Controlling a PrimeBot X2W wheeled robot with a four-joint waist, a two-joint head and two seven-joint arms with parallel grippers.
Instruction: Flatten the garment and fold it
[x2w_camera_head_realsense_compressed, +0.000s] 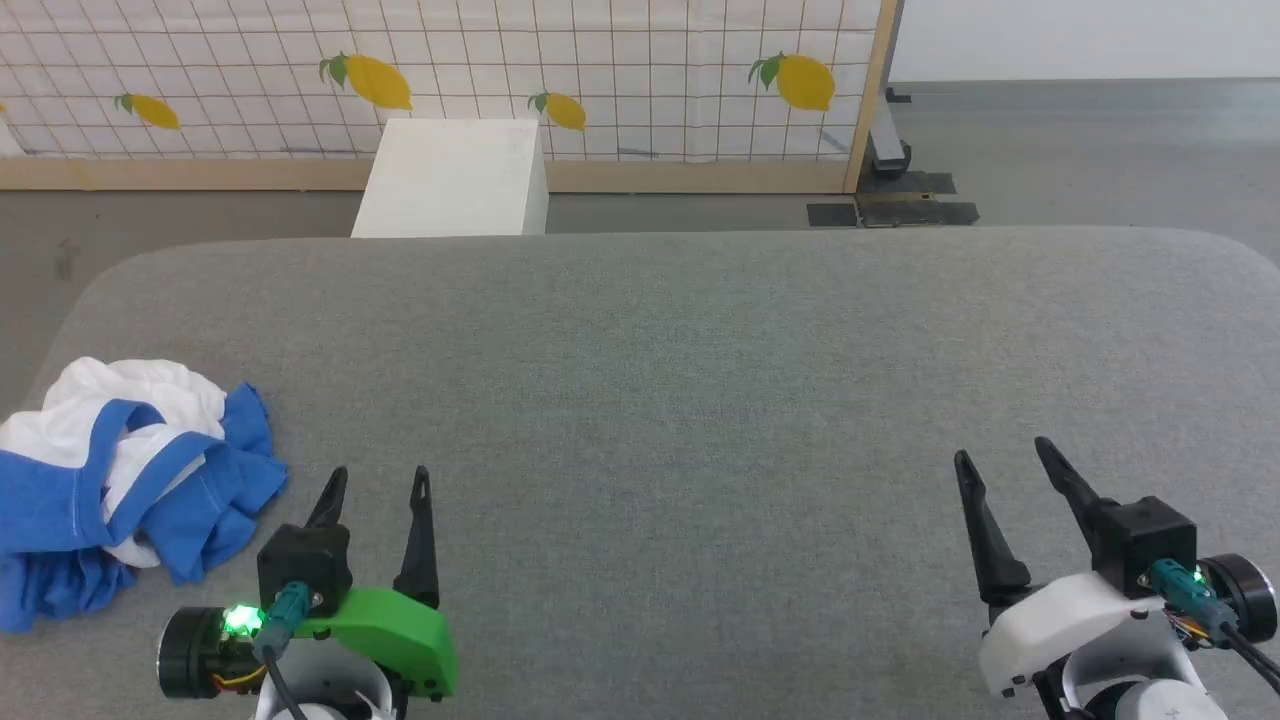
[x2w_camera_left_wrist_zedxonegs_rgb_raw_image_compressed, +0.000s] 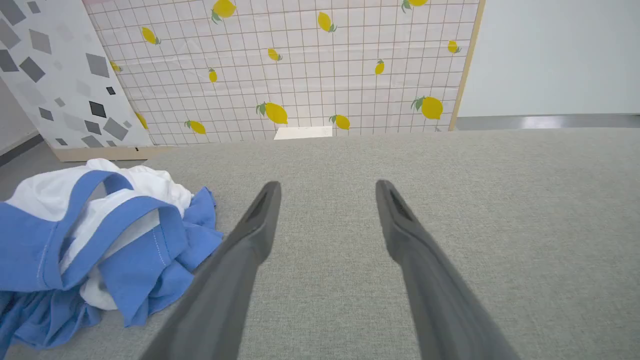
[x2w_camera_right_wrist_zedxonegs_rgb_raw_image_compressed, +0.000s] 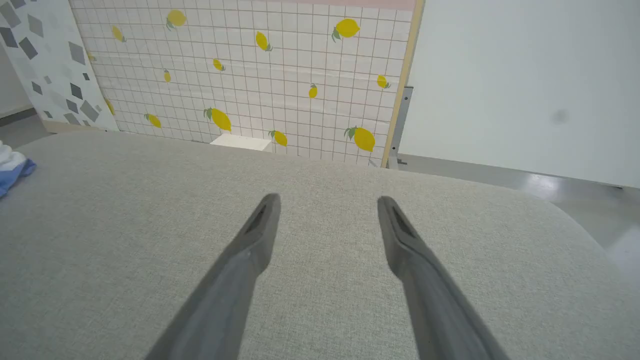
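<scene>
Head view, left to right. The garment (x2w_camera_head_realsense_compressed: 120, 480) lies in a crumpled heap at the near left corner of the grey fabric-covered worktop (x2w_camera_head_realsense_compressed: 700, 350). White cloth shows on its far side, and blue folds spill toward the near edge and to the right. It is neither flattened nor folded.

Just right of the heap is the left gripper (x2w_camera_head_realsense_compressed: 380, 470). Its two dark fingers are spread apart with nothing between them and point toward the far edge. Its left finger is close beside the blue folds, with a strip of bare worktop between them. The middle of the worktop carries nothing. At the near right is the right gripper (x2w_camera_head_realsense_compressed: 1002, 449), well apart from the garment, its fingers likewise spread and empty.

Beyond the far edge a white box (x2w_camera_head_realsense_compressed: 455, 180) stands on the floor (x2w_camera_head_realsense_compressed: 1080, 150), in front of a lemon-print panel (x2w_camera_head_realsense_compressed: 620, 60).

Left wrist view: a blue neckline loop stands up from the heap over the white cloth. The heap lies left of that gripper's parted fingers.

Right wrist view: a small white-and-blue part of the garment shows at the far left edge. The fingers are held wide over bare fabric.

Neither gripper touches the worktop.
</scene>
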